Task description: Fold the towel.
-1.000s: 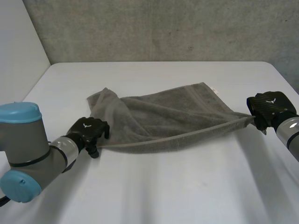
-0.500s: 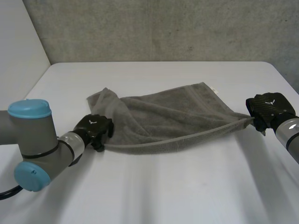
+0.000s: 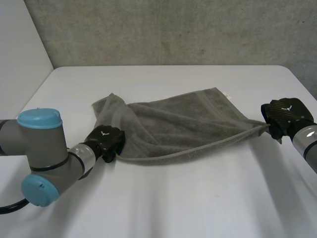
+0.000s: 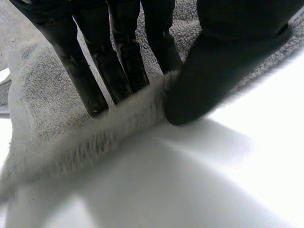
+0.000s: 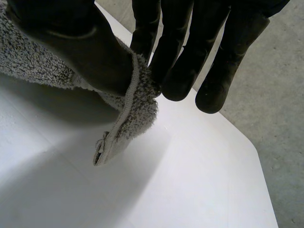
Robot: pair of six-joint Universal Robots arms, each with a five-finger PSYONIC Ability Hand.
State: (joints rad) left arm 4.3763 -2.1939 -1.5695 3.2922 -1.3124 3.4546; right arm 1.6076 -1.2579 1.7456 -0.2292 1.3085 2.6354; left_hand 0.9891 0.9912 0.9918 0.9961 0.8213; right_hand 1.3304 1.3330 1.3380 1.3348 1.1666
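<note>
Left hand (image 3: 106,141) now sits further inboard, pinching towel (image 3: 178,126) at its near edge; right hand (image 3: 286,115) pinches the opposite corner. Handling: soft, light, limp; I judge hemmed corners the best hold.

Towel (image 3: 183,129) is plain mid-grey, no print. Table (image 3: 198,198) is white. Left hand (image 3: 108,141) and right hand (image 3: 285,115) both black, tiny white logo each. Left arm (image 3: 49,148) grey with light-blue caps, wall (image 3: 173,29) mottled grey.
</note>
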